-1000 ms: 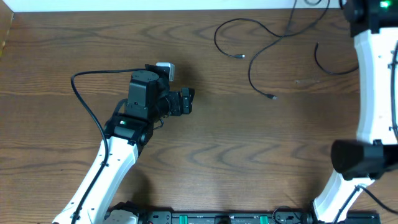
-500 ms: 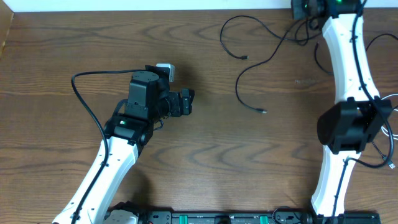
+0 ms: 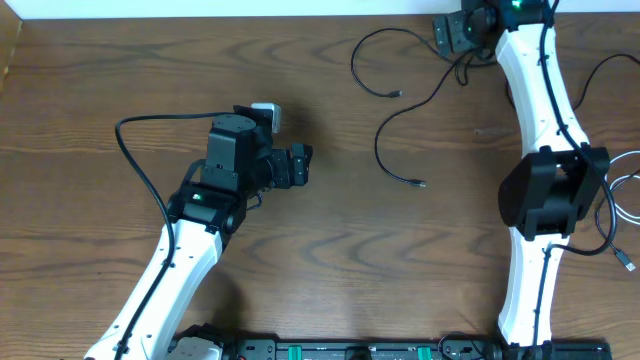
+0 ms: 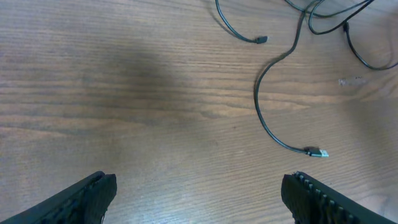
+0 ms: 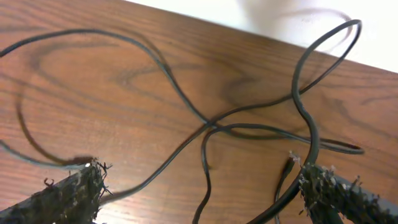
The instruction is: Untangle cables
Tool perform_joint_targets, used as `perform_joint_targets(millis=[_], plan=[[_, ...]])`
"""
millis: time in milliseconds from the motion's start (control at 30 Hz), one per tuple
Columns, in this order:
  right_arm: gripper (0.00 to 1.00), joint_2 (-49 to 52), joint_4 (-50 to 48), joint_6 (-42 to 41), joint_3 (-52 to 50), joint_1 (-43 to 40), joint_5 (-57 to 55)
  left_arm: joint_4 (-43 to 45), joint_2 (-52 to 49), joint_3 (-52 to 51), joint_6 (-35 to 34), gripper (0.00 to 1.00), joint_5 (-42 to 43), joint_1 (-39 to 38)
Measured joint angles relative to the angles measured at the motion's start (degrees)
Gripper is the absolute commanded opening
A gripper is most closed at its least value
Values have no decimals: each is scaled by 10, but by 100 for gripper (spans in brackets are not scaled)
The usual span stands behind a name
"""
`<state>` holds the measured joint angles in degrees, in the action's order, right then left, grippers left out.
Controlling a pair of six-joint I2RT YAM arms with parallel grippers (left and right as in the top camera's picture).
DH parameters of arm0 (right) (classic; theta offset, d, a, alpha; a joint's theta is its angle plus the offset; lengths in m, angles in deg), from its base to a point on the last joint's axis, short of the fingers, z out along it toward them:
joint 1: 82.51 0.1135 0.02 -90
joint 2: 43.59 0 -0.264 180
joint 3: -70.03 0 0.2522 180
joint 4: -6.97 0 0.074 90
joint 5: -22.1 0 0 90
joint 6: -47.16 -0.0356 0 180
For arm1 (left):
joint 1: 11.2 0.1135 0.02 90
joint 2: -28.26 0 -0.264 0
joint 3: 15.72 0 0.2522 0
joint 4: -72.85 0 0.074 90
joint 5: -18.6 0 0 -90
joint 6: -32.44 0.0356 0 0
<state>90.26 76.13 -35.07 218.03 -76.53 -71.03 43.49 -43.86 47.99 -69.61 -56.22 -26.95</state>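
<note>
You're looking at a dark brown wooden table (image 3: 400,270) with bold grain, evenly lit. Along its far edge runs a white band (image 3: 200,8), perhaps a wall. A black rail (image 3: 330,351) lines the near edge.

We read robot lab bench: wood-grain surface (image 3: 380,290), white left arm (image 3: 165,275) and right arm (image 3: 545,90) mounted at near edge, black rail (image 3: 330,351) with green fittings, pale wall (image 3: 200,8) behind.
</note>
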Motion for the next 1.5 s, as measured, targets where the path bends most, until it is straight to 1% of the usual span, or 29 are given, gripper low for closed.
perform_joint_targets(millis=[100, 333, 533, 767, 933, 1067, 1167, 1367, 1500], plan=[[99, 0, 20, 0, 0, 7, 27, 0, 0, 0, 0, 90, 0, 0], [99, 0, 122, 35, 0, 49, 138, -1, 0, 0, 0, 90, 0, 0], [99, 0, 176, 64, 0, 99, 166, -1, 0, 0, 0, 89, 0, 0], [99, 0, 260, 67, 0, 138, 173, -13, 0, 0, 0, 89, 0, 0], [99, 0, 336, 13, 0, 151, 169, -29, 0, 0, 0, 90, -24, 0], [99, 0, 360, -41, -4, 165, 167, -41, -3, 0, 0, 90, -77, 0], [99, 0, 362, -97, -15, 182, 160, -45, -9, 0, 0, 90, -118, 0], [99, 0, 358, -236, -59, 233, 89, -48, -21, 0, 0, 89, -186, 0], [99, 0, 321, -319, -89, 266, 59, -49, -27, 0, 0, 90, -217, 3]])
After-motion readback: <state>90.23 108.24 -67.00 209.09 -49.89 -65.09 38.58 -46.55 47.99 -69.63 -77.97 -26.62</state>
